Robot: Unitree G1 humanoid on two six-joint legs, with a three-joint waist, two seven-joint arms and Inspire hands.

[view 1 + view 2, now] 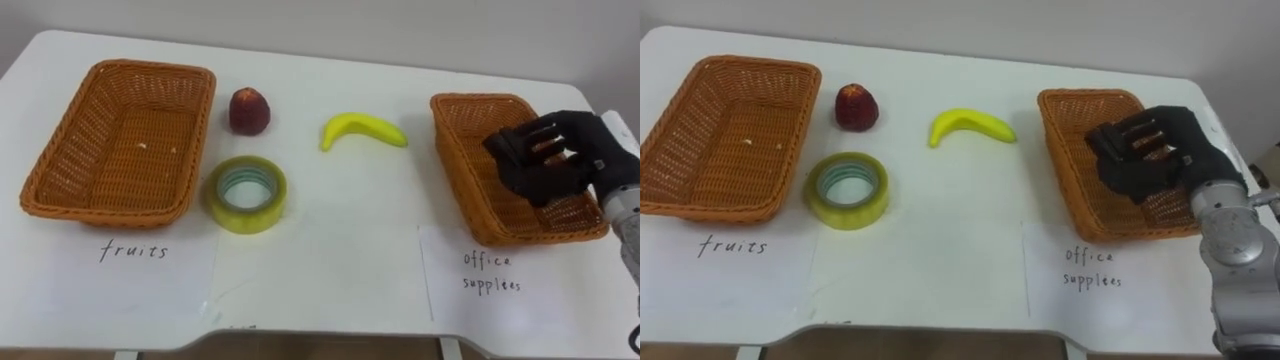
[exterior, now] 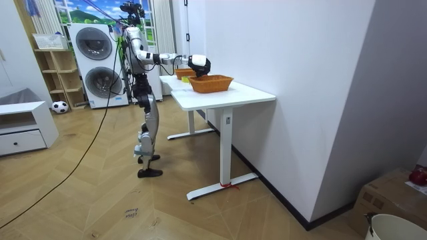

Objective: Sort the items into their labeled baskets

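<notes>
Wicker baskets sit far left (image 1: 60, 140) and far right (image 1: 455, 150) on the white table (image 1: 340, 250). The dark right hand (image 1: 545, 160) hovers over the right one and hides part of its inside; whether it grips anything I cannot tell. Apple (image 1: 249, 110), banana (image 1: 362, 129) and tape roll (image 1: 262, 212) lie between the baskets.

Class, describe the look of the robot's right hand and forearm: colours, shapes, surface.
The right hand is black, with slender segmented fingers and a broad palm. Its forearm is a smooth silver-grey cylinder, with paler casing by the wrist.
</notes>
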